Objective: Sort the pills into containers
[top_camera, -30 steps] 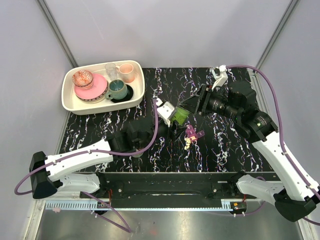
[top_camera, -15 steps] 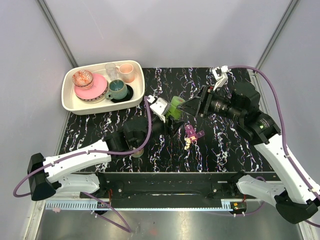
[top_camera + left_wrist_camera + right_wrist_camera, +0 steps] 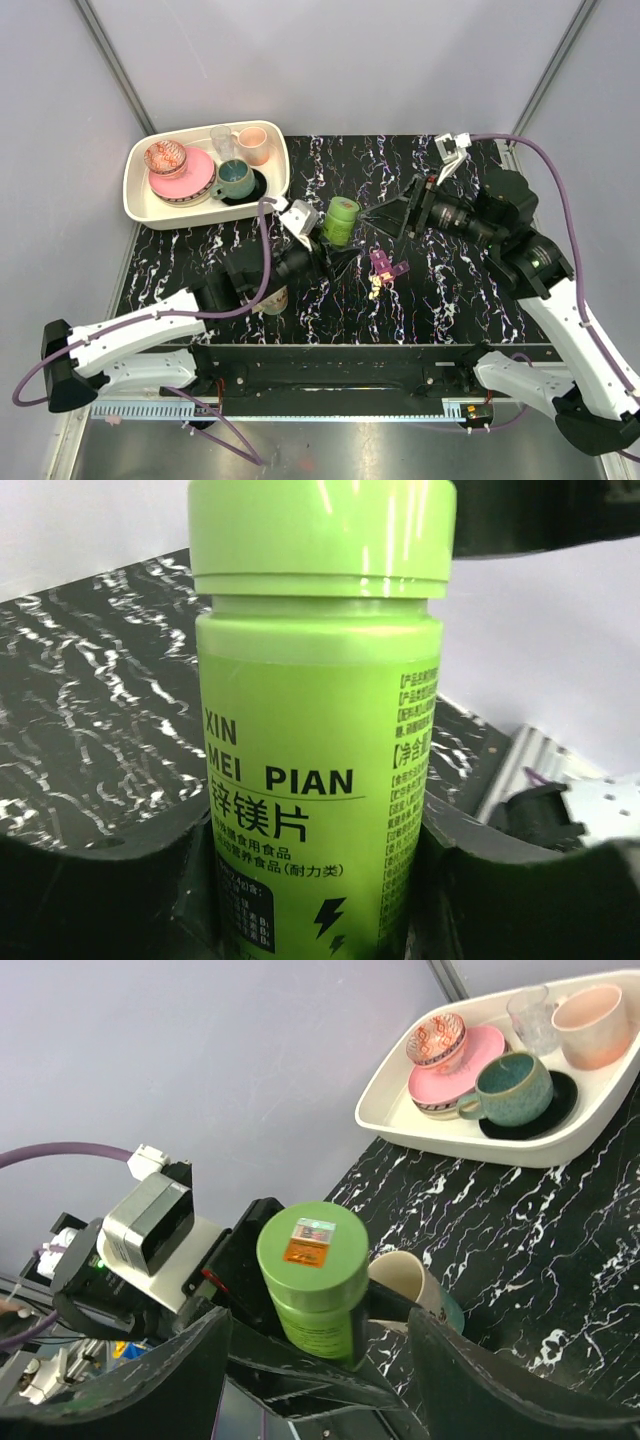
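Observation:
The lime-green bottle [image 3: 340, 220] is capped and held off the table by my left gripper [image 3: 335, 248], whose fingers [image 3: 100, 880] press both its sides; it fills the left wrist view [image 3: 315, 730]. My right gripper [image 3: 376, 217] is open, its tips just right of the cap and apart from it. In the right wrist view the cap [image 3: 312, 1250] with an orange sticker faces the camera between my spread right fingers [image 3: 170, 1380]. The purple pill box [image 3: 386, 265] lies on the black table with a few pale pills [image 3: 374, 287] beside it.
A beige mug [image 3: 272, 298] stands under my left arm; it also shows behind the bottle in the right wrist view [image 3: 405, 1278]. A cream tray [image 3: 142, 212] with cups, a bowl and plates sits at the back left, also in the right wrist view [image 3: 400, 1120].
The left gripper has carried the bottle a little left. The right gripper, close round the cap a second ago, has opened wider.

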You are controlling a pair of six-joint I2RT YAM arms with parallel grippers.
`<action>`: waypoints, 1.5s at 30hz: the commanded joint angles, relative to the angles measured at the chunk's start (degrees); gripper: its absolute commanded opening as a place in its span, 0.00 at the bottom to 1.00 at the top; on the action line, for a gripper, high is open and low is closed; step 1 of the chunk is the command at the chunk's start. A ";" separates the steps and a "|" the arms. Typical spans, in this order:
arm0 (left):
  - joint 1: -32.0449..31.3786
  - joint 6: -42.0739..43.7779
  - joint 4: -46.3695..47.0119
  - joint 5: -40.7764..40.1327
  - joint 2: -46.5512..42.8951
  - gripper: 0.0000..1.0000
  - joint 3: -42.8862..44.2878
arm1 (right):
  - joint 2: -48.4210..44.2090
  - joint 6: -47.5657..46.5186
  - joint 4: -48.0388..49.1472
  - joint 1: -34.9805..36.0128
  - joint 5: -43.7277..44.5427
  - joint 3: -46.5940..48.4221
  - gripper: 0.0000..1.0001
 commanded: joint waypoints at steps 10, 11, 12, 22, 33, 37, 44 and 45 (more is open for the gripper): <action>0.07 -8.90 22.02 26.55 -6.97 0.00 -7.06 | -4.96 -14.60 6.58 0.47 -10.65 0.48 0.74; 0.07 -9.16 23.60 27.61 -6.80 0.00 -7.15 | -5.14 -14.51 7.45 0.56 -11.44 0.05 0.73; 0.07 -9.95 24.31 29.27 -6.62 0.00 -7.23 | -5.49 -14.34 7.90 0.39 -12.93 -0.22 0.72; 0.07 -13.47 31.34 38.60 -3.19 0.00 -5.57 | -5.93 -13.64 12.38 0.47 -22.95 -0.57 0.74; 0.07 -16.72 37.50 41.42 -0.91 0.00 -5.65 | -5.40 -12.58 14.49 0.47 -30.07 -1.10 0.76; 0.07 -17.16 37.67 41.33 -0.20 0.00 -4.95 | -5.22 -12.14 15.19 0.47 -31.31 -1.71 0.78; 0.07 -17.95 37.76 41.06 1.55 0.00 -4.34 | -4.96 -11.97 15.99 0.47 -30.70 -2.07 0.79; 0.07 -18.04 37.85 41.15 1.90 0.00 -4.33 | -4.96 -11.88 16.16 0.56 -30.61 -2.15 0.79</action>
